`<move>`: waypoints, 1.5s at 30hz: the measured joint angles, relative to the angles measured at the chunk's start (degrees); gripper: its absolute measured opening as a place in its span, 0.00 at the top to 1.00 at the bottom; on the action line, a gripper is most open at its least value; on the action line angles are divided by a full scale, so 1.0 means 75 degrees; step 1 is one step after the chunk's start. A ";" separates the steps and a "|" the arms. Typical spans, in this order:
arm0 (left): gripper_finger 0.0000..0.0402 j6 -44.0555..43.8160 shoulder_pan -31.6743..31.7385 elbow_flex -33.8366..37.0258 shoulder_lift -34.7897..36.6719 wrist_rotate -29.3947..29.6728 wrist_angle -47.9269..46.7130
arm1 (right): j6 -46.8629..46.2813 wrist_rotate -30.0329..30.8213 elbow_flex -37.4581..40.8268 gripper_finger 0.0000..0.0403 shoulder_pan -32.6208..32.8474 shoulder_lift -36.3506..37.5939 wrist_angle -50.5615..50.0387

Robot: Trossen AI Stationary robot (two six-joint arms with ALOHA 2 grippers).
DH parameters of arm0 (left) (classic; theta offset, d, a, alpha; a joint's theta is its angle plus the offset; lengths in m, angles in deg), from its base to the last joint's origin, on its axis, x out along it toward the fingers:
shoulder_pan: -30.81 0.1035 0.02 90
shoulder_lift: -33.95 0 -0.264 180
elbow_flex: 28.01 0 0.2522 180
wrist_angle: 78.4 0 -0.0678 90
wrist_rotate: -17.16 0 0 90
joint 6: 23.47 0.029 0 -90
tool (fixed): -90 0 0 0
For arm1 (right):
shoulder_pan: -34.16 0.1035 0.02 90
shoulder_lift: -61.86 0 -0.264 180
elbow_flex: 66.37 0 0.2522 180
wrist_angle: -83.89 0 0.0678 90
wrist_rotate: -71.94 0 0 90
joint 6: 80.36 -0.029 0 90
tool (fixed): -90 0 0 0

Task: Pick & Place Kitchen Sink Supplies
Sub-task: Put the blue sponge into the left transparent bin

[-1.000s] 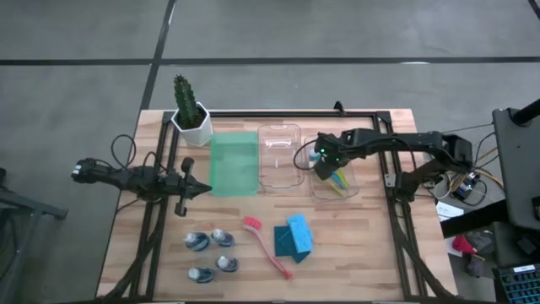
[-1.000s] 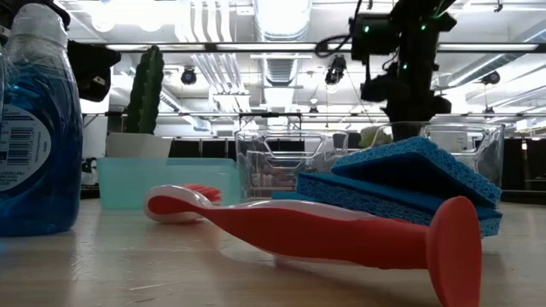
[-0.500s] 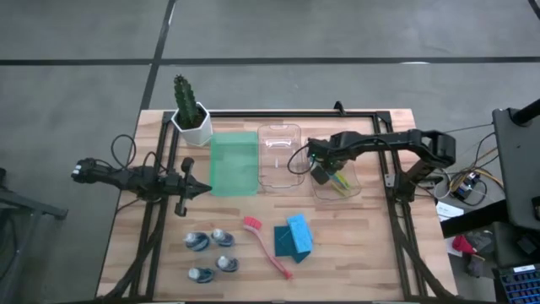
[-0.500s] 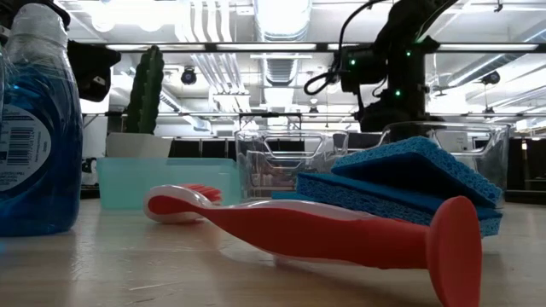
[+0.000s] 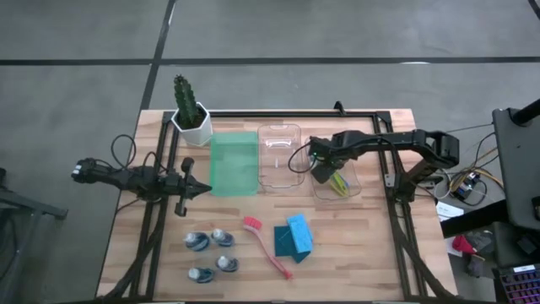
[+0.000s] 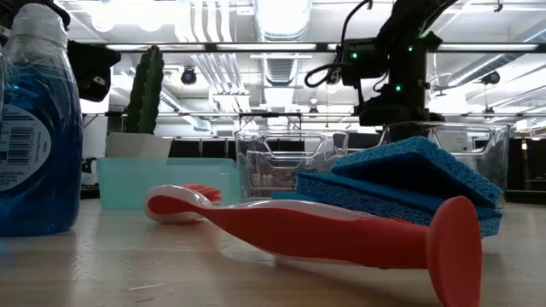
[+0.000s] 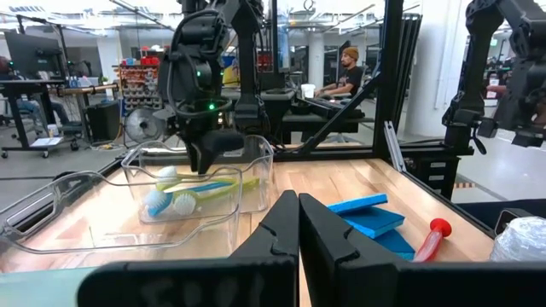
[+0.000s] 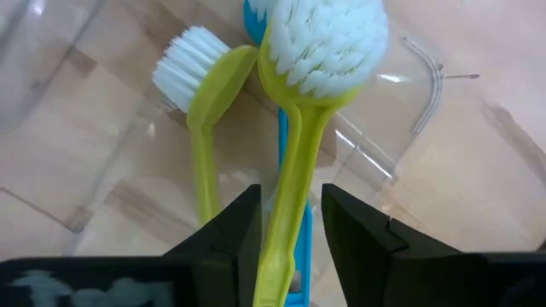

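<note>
My right gripper is open, low over the right clear tray. Its fingers stand on either side of a yellow-green brush handle. This white-headed brush lies in the tray on top of a second yellow-green brush and a blue one. Nearer on the table lie the blue-white bottles, the pink brush and the stacked blue sponges. My left gripper waits shut beside the green tray. My right gripper comes from above with the yellow-green brush's handle running along between its two fingers. The handle lies close against one finger, with a gap to the other. I cannot tell whether it touches. The brush rests on the other brushes in the tray.
A potted cactus stands at the far left corner. A second clear tray sits between the green one and the right one. A black frame borders the table. A person sits in the room beyond.
My right gripper has come down toward the right clear tray, with its arm folding lower. The right clear tray has shifted a little to the right; everything else on the table has stayed where it was.
</note>
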 joint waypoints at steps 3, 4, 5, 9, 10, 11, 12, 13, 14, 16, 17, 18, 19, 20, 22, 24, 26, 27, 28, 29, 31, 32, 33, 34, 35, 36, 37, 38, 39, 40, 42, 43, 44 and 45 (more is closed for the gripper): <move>0.99 0.0000 0.0000 0.0000 0.0000 -0.0003 0.0000 | -0.0001 -0.0003 0.0000 0.68 0.0001 0.0212 -0.0004; 0.99 -0.0003 0.0003 0.0000 0.0000 0.0000 0.0000 | -0.0004 -0.0004 0.0000 0.67 0.0003 0.0308 -0.0005; 0.99 -0.0003 0.0001 0.0000 -0.0001 -0.0001 0.0000 | -0.0009 -0.0021 0.0000 0.67 0.0010 0.0411 0.0000; 0.99 -0.0001 0.0000 0.0000 0.0000 -0.0002 0.0000 | -0.0030 -0.0082 0.0000 0.68 0.0086 0.0907 0.0031; 0.99 0.0000 0.0002 0.0000 -0.0001 -0.0001 0.0000 | -0.0058 -0.0085 0.0000 0.68 0.0115 0.1046 0.0089; 0.99 -0.0001 0.0001 0.0000 0.0000 -0.0001 0.0000 | -0.0095 -0.0120 0.0000 0.69 0.0158 0.1181 0.0193; 0.99 -0.0003 0.0000 0.0000 -0.0002 -0.0001 0.0000 | -0.0127 -0.0203 0.0000 0.69 0.0200 0.1305 0.0309; 0.99 0.0000 0.0003 0.0000 -0.0002 -0.0002 0.0000 | -0.0140 -0.0289 0.0000 0.70 0.0259 0.1426 0.0463; 0.99 -0.0003 0.0000 0.0000 0.0000 -0.0003 0.0000 | -0.0119 -0.0385 0.0000 0.70 0.0319 0.1542 0.0660; 0.99 -0.0001 0.0000 0.0000 -0.0001 -0.0001 0.0000 | 0.0012 -0.0534 0.0000 0.71 0.0485 0.1748 0.1064; 0.99 0.0000 0.0000 0.0000 0.0000 0.0000 0.0000 | 0.0128 -0.0595 0.0000 0.72 0.0572 0.1818 0.1245; 0.99 0.0000 0.0002 0.0000 0.0000 0.0000 0.0000 | 0.0275 -0.0635 0.0000 0.72 0.0683 0.1873 0.1446; 0.99 0.0000 0.0003 0.0000 -0.0002 -0.0003 0.0000 | 0.0417 -0.0658 0.0000 0.72 0.0786 0.1928 0.1639; 0.99 -0.0001 0.0001 0.0000 0.0000 -0.0001 0.0000 | 0.0526 -0.0664 0.0000 0.73 0.0888 0.1974 0.1778; 0.99 0.0000 0.0000 0.0000 -0.0001 -0.0001 0.0000 | 0.0605 -0.0682 0.0000 0.73 0.1106 0.2054 0.2075; 0.99 0.0000 0.0000 0.0000 0.0000 -0.0002 0.0000 | 0.0627 -0.0682 0.0000 0.74 0.1301 0.2070 0.2310; 0.99 -0.0003 0.0003 0.0000 0.0000 -0.0002 0.0000 | 0.0629 -0.0682 0.0000 0.75 0.1492 0.2070 0.2505; 0.99 0.0000 0.0000 0.0000 0.0000 -0.0002 0.0000 | 0.0629 -0.0682 0.0000 0.75 0.1593 0.2052 0.2609; 0.99 0.0000 0.0000 0.0000 0.0000 0.0000 0.0000 | 0.0629 -0.0682 0.0000 0.76 0.1702 0.2029 0.2727; 0.99 0.0000 0.0003 0.0000 -0.0002 -0.0003 0.0000 | 0.0629 -0.0682 -0.0003 0.76 0.1805 0.1999 0.2815; 0.99 -0.0001 0.0000 0.0000 0.0000 -0.0003 0.0000 | 0.0709 -0.0682 0.0000 0.77 0.2045 0.1915 0.2989; 0.99 -0.0003 0.0002 0.0000 -0.0002 -0.0002 0.0000 | 0.0817 -0.0682 0.0000 0.77 0.2173 0.1857 0.3140; 0.99 0.0000 0.0000 0.0000 0.0000 0.0000 0.0000 | 0.0949 -0.0682 0.0000 0.78 0.2306 0.1807 0.3285; 0.99 -0.0003 0.0000 0.0000 0.0000 0.0000 0.0000 | 0.1075 -0.0682 0.0000 0.78 0.2445 0.1745 0.3385; 0.99 -0.0001 0.0000 0.0000 0.0000 -0.0003 0.0000 | 0.1204 -0.0682 0.0000 0.78 0.2584 0.1675 0.3486; 0.99 -0.0003 0.0001 0.0000 0.0000 0.0000 0.0000 | 0.1326 -0.0682 0.0000 0.79 0.2720 0.1597 0.3586; 0.99 -0.0001 0.0000 0.0000 0.0000 -0.0002 0.0000 | 0.1426 -0.0682 0.0000 0.79 0.2853 0.1520 0.3649; 0.99 0.0000 0.0002 0.0000 0.0000 -0.0003 0.0000 | 0.1477 -0.0682 0.0000 0.80 0.2975 0.1458 0.3666; 0.99 -0.0001 0.0001 0.0000 0.0000 -0.0002 0.0000 | 0.1488 -0.0682 0.0000 0.80 0.3089 0.1399 0.3667; 0.99 -0.0001 0.0002 0.0000 0.0000 -0.0003 0.0000 | 0.1486 -0.0703 0.0000 0.81 0.3202 0.1330 0.3695; 0.99 0.0000 0.0000 0.0000 0.0000 -0.0003 0.0000 | 0.1499 -0.0889 0.0000 0.81 0.3440 0.1200 0.3830; 0.99 0.0000 0.0003 0.0000 0.0000 -0.0003 0.0000 | 0.1495 -0.0954 0.0000 0.82 0.3604 0.1127 0.3949; 0.99 -0.0001 0.0000 0.0000 0.0000 -0.0001 0.0000 | 0.1490 -0.0965 0.0000 0.82 0.3782 0.1048 0.4092; 0.99 -0.0002 0.0002 0.0000 0.0000 -0.0003 0.0000 | 0.1494 -0.0975 0.0000 0.82 0.3955 0.0954 0.4241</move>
